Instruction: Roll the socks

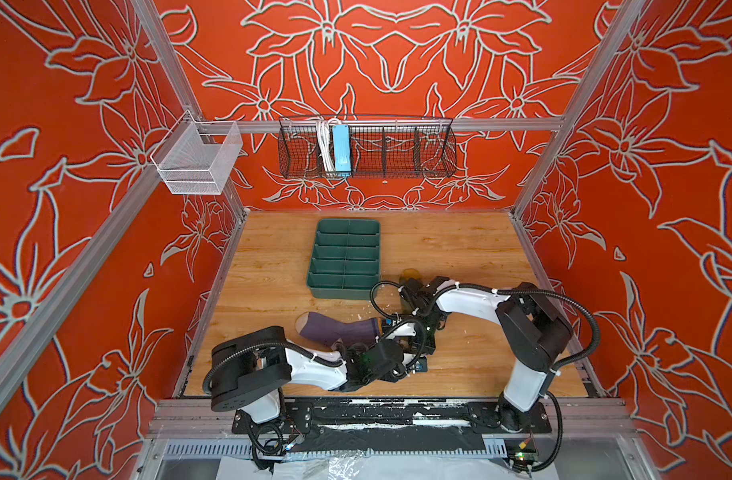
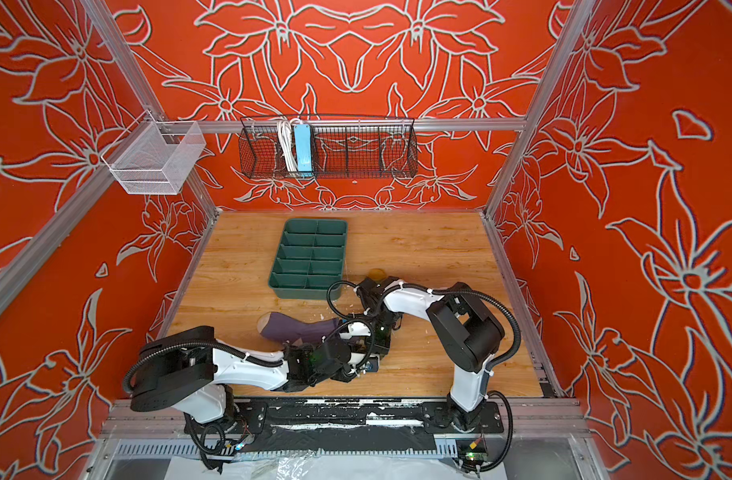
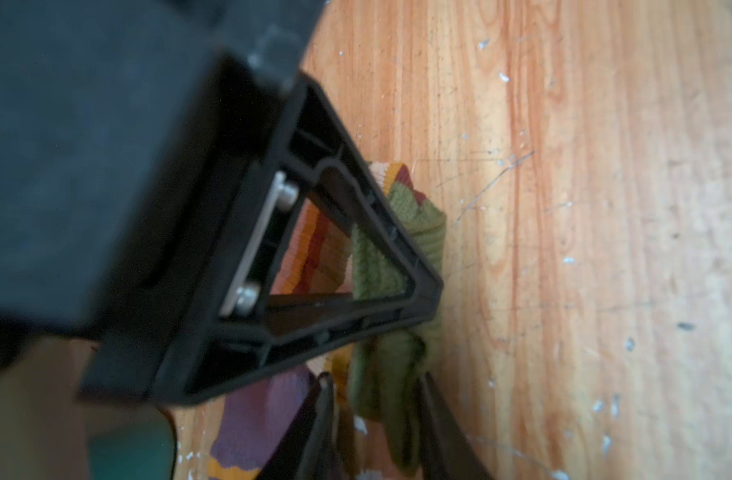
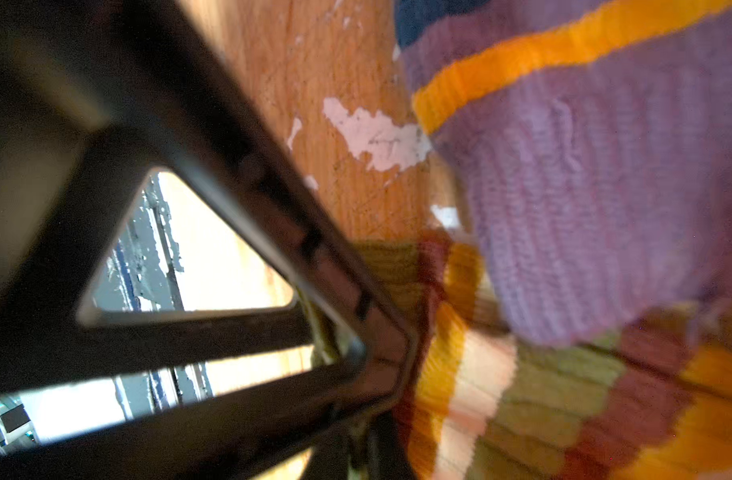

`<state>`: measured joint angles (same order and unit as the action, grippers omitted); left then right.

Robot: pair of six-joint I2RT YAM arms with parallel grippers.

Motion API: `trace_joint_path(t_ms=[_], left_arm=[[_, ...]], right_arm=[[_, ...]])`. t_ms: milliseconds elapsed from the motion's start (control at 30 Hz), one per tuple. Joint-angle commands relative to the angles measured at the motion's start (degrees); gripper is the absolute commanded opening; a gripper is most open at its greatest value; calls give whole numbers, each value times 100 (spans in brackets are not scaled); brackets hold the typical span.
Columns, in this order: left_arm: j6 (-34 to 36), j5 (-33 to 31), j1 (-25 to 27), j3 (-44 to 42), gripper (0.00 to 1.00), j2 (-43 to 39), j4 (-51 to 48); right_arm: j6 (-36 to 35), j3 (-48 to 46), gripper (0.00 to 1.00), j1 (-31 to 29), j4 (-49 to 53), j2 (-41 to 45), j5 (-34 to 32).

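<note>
The wooden table [image 1: 459,249] carries a dark green divided tray [image 1: 339,292] toward its back. In front of the tray lies the purple sock [image 1: 335,330], its long axis running left to right, with the beige toe at the left and the cuff end hidden under the arms. The olive sock [image 1: 410,275] is mostly covered in both top views; only its mustard toe shows, near the tray's front right corner. The left gripper [image 3: 376,384] is open around a bunched fold of the olive sock. The right gripper [image 4: 372,361] has its fingers pressed together, tips on that sock's striped cuff; whether cloth is caught between them is unclear.
</note>
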<state>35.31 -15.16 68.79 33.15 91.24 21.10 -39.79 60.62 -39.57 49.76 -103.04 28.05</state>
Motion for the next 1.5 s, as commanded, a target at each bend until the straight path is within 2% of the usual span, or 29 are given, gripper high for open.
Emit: trace_joint_path(t_ms=[0,67,267,333,433,567,600,667,700,800,1000,1133,1300,1400,1467], left_arm=[[-110,131,149,179,28,225,-47],[-134,171,169,232,26,308,-88],[-331,42,187,317,8,570,-80],[-417,-102,187,324,8,636,-69],[-513,-327,187,369,0,727,-161],[-675,-704,187,548,0,866,-509],[-717,-707,187,610,0,860,-656],[-810,-677,178,767,0,878,-960],[-846,-632,172,813,0,870,-1051],[-965,-293,121,971,0,833,-1409],[-1201,305,-139,1048,0,666,-1799],[-1223,1092,-460,1452,0,676,-2408],[-1227,2606,-1052,2268,0,839,-3552],[-1212,3538,-1432,2890,0,1175,-4358],[-1194,4135,-1667,3382,0,1554,-4926]], right_arm=[[24,-156,0,46,16,-22,-492],[34,-165,0,46,-1,4,-503],[76,-233,0,46,-104,123,-581],[84,-259,0,46,-137,185,-614],[77,-321,0,46,-174,329,-691],[101,-465,0,46,-273,561,-849],[112,-508,7,46,-297,623,-913],[90,-591,35,46,-314,783,-1084],[64,-632,42,46,-310,876,-1172],[-14,-786,51,93,-304,1367,-1580],[-414,-1460,56,767,-678,3237,-2201],[-639,-1933,59,1572,-1656,4687,-2770],[-199,-2332,68,2560,-3677,5883,-3647],[-66,-2173,67,2757,-3713,6419,-3280],[-448,-2113,66,2747,-3141,6798,-2466]])
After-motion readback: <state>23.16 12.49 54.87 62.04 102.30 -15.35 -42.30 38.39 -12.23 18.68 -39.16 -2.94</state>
